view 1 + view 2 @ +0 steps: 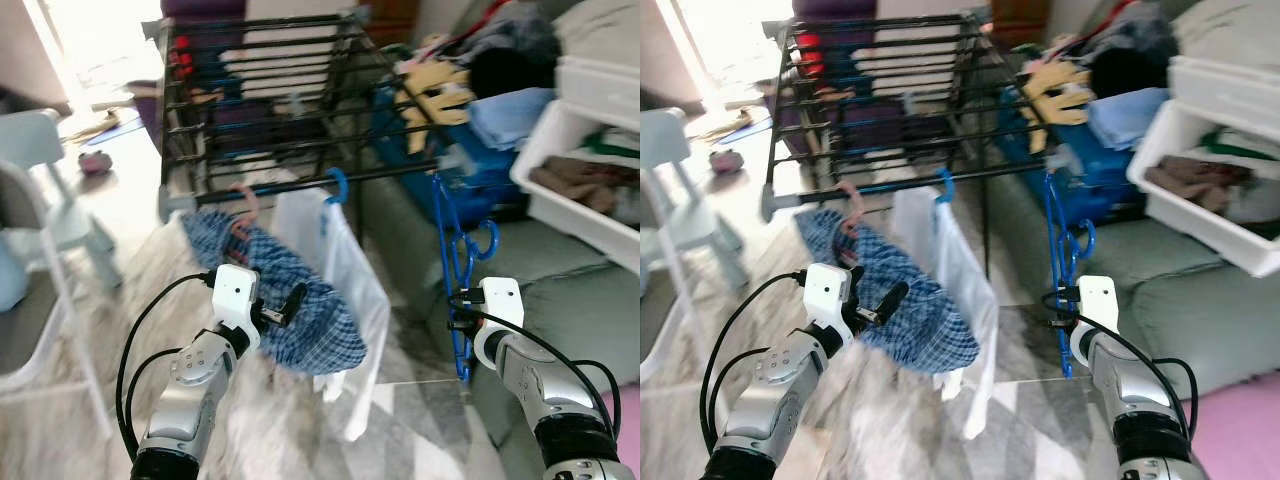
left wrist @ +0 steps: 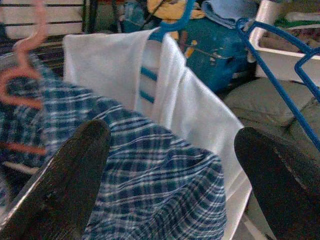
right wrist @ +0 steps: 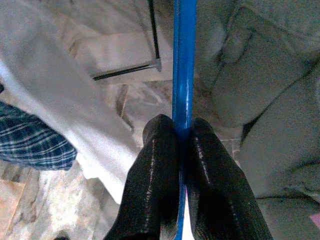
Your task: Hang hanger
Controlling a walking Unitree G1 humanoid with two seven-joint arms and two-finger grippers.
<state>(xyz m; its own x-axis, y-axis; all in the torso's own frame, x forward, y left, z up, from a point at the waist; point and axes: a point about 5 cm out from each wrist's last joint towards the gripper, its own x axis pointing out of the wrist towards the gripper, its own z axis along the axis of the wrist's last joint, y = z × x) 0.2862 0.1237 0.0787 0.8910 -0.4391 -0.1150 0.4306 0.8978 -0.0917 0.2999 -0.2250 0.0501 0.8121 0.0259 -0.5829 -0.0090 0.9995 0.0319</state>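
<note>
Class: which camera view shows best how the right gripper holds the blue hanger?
The right wrist view: both fingers pinch the blue hanger close up. The eye views show the whole hanger upright, right gripper at its lower part. The left wrist view catches its upper bars.

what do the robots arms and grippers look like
Both arms are silver metal with dark joints and looping black cables. Each wrist ends in a boxy white housing. The left gripper and right gripper each have two long black fingers with rounded tips and a slightly textured surface.
</note>
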